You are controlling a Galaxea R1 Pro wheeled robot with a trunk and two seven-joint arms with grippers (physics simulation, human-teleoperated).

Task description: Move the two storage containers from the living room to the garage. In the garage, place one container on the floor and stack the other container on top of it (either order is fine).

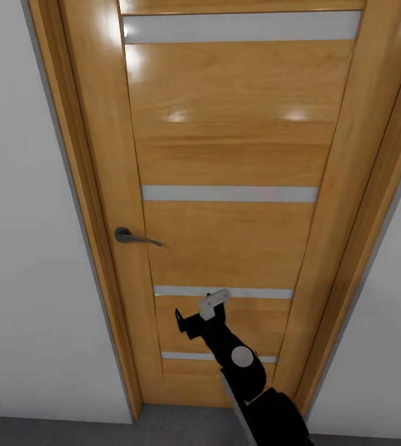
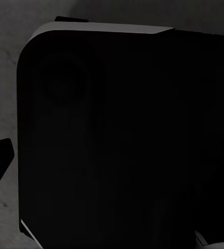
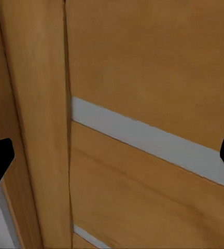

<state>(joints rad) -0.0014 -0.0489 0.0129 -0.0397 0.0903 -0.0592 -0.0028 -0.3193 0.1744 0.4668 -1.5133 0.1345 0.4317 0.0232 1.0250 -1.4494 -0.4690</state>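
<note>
My right gripper [image 1: 208, 308], fingers spread wide, reaches low-centre at the shut orange door [image 1: 237, 241]; missing its handle [image 1: 135, 237] risks ramming the panel.

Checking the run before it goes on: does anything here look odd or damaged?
Nothing stands out. The wooden door is shut and intact, its handle level. The right tool hangs open near the lower panels, holding nothing.

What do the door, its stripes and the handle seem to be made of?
Door: varnished wood, likely; grain and glossy highlights show. Stripes: pale grey, perhaps frosted glass or painted inlay; unclear. Handle: dark grey metal, apparently, with a dull sheen.
</note>
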